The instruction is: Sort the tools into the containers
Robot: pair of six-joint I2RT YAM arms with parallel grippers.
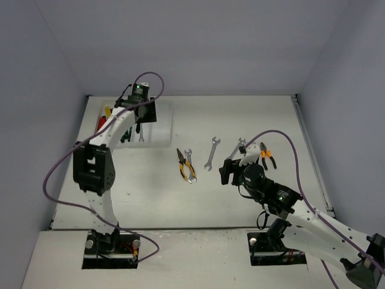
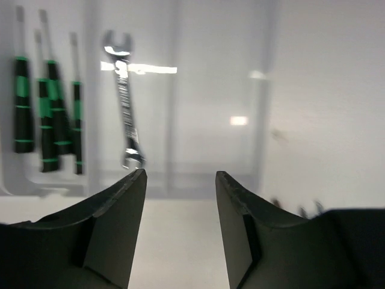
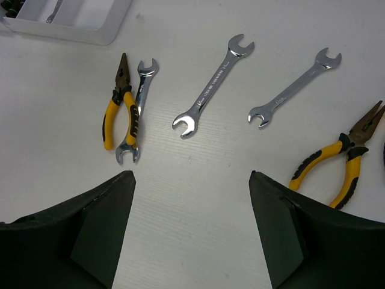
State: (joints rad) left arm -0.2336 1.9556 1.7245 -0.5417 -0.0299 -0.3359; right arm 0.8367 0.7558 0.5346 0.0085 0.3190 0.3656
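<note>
The white tray [image 1: 162, 123] stands at the far left. It holds red and yellow knives [image 1: 103, 120], green-handled screwdrivers [image 2: 48, 114] and one silver wrench [image 2: 126, 102], each kind in its own compartment. My left gripper [image 1: 146, 113] hovers over the tray; it shows open and empty in the left wrist view [image 2: 180, 177]. On the table lie yellow-handled pliers [image 3: 117, 111] touching a wrench [image 3: 138, 102], two more wrenches [image 3: 213, 84] [image 3: 295, 87], and a second pair of pliers [image 3: 340, 162]. My right gripper [image 3: 192, 174] is open and empty, just short of them.
Grey walls close in the table on three sides. A purple cable [image 1: 283, 135] loops over the right arm above the right-hand pliers [image 1: 266, 155]. The tray's near corner [image 3: 90, 30] shows at the top left of the right wrist view.
</note>
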